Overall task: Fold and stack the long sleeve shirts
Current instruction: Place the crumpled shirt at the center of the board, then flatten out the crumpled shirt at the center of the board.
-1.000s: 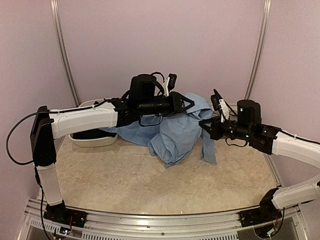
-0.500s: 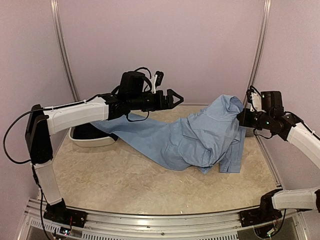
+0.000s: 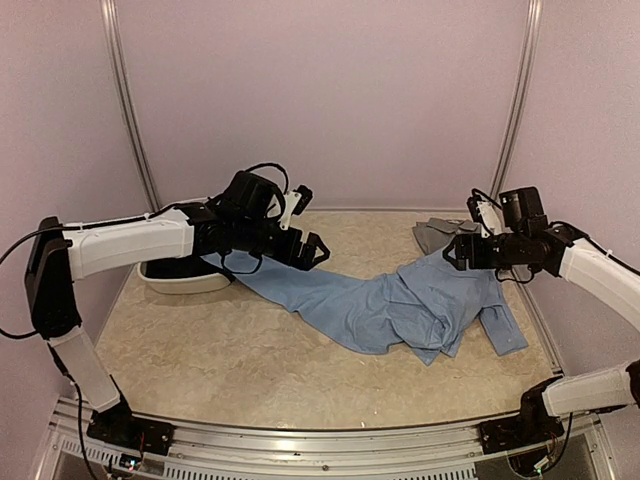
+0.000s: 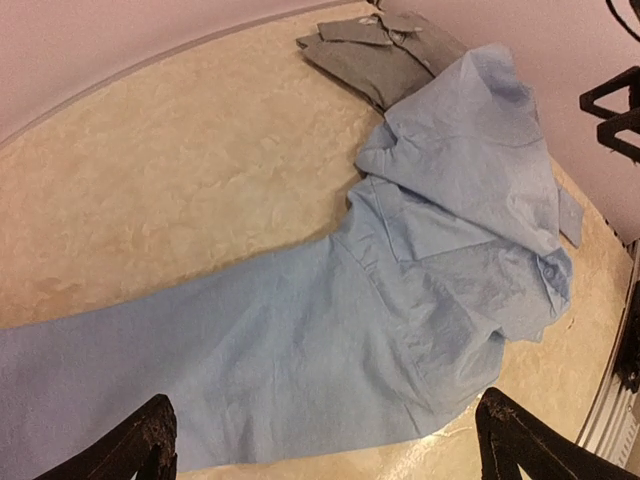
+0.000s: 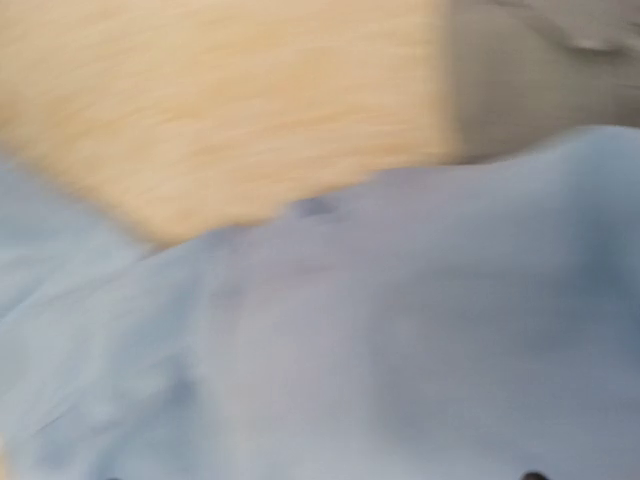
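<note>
Roughly spread but not flat, the light blue shirt (image 3: 380, 310) lies on the table (image 3: 230, 350) as a long band running from under the left pincer (image 3: 310, 250) across to the right pincer (image 3: 452, 252). The part below the left pincer is fairly smooth. The end by the right pincer is bunched and doubled over itself, with a sleeve trailing out on the near side. The stretched lie suggests the cloth was drawn out between the two arms to open it up before any folding.

A grey shirt (image 3: 435, 235) sits folded just beyond the right pincer, toward the back wall, and the blue cloth's rumpled end lies against its edge. It looks like the start of the stack, which would explain why the blue one is laid out close by.

The left pincer hovers above the cloth with its jaws wide and nothing between them. The right pincer is well above the bunched end. Its own camera gives only a blur of blue cloth, but its jaws stand open with nothing between them.

Behind the left pincer, beside its arm, stands a white tub (image 3: 185, 280) with something dark inside.
</note>
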{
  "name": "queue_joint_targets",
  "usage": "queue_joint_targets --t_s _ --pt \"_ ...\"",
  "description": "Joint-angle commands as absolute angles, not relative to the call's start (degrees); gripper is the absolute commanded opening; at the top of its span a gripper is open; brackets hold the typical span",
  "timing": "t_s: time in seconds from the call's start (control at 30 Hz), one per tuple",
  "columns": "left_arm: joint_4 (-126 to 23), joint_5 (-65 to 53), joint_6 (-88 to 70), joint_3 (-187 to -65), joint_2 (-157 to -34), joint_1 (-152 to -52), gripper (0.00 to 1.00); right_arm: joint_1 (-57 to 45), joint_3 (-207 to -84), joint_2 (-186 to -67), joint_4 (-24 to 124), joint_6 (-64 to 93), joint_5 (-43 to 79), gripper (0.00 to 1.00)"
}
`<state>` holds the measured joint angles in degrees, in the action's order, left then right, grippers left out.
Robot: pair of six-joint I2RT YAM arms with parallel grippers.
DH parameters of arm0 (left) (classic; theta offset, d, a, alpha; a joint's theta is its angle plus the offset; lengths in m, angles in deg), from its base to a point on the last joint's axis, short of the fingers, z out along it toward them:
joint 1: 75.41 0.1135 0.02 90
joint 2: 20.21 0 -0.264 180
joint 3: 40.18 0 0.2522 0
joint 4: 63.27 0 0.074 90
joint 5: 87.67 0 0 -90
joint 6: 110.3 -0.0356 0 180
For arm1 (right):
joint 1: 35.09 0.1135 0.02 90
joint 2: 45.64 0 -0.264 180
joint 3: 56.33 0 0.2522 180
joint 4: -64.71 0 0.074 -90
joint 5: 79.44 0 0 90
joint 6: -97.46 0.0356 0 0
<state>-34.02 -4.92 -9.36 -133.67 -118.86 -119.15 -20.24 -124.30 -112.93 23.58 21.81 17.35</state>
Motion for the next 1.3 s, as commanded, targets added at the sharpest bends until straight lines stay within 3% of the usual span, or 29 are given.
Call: queue_joint_targets --t_s 0.0,0.2,0.37,0.53,0.67,0.87,1.07,1.2,1.27 --pt "-30.57 -9.13 -12.60 -128.93 -118.87 -119.90 0.99 -12.27 -121.91 -110.10 18.59 24.25 17.93 0.81" --pt "-35.30 -12.35 -17.17 -125.14 -122.79 -128.12 0.98 -4.38 -111.98 -105.98 15.03 34.63 12.04 0.76" --pt "-37.58 -14.86 -20.15 -129.41 -129.62 -132.60 0.97 0.98 -111.70 -106.03 12.52 42.71 7.14 0.78" --pt "-37.71 -12.85 -22.64 -135.00 -137.02 -133.40 0.88 1.03 -107.88 -109.62 15.49 46.35 3.05 0.74" --pt "-41.33 -10.75 -23.40 -136.61 -140.76 -133.40 0.81 0.97 -107.46 -112.44 19.62 46.88 0.39 0.64" --pt "-42.66 -7.72 -25.35 -139.14 -143.81 -133.33 0.61 0.59 -110.08 -117.97 22.03 44.29 -1.63 0.40" --pt "-46.08 -6.83 -25.70 -136.96 -143.40 -132.70 0.40 0.59 -114.33 -118.02 19.82 40.37 -2.48 0.03" --pt "-46.43 -8.81 -25.72 -136.04 -143.19 -131.62 0.08 0.56 -119.29 -116.25 15.57 37.10 -3.15 0.00" --pt "-46.44 -10.39 -25.55 -135.87 -143.00 -130.84 0.00 0.50 -121.70 -115.40 14.05 35.73 -2.48 0.00"
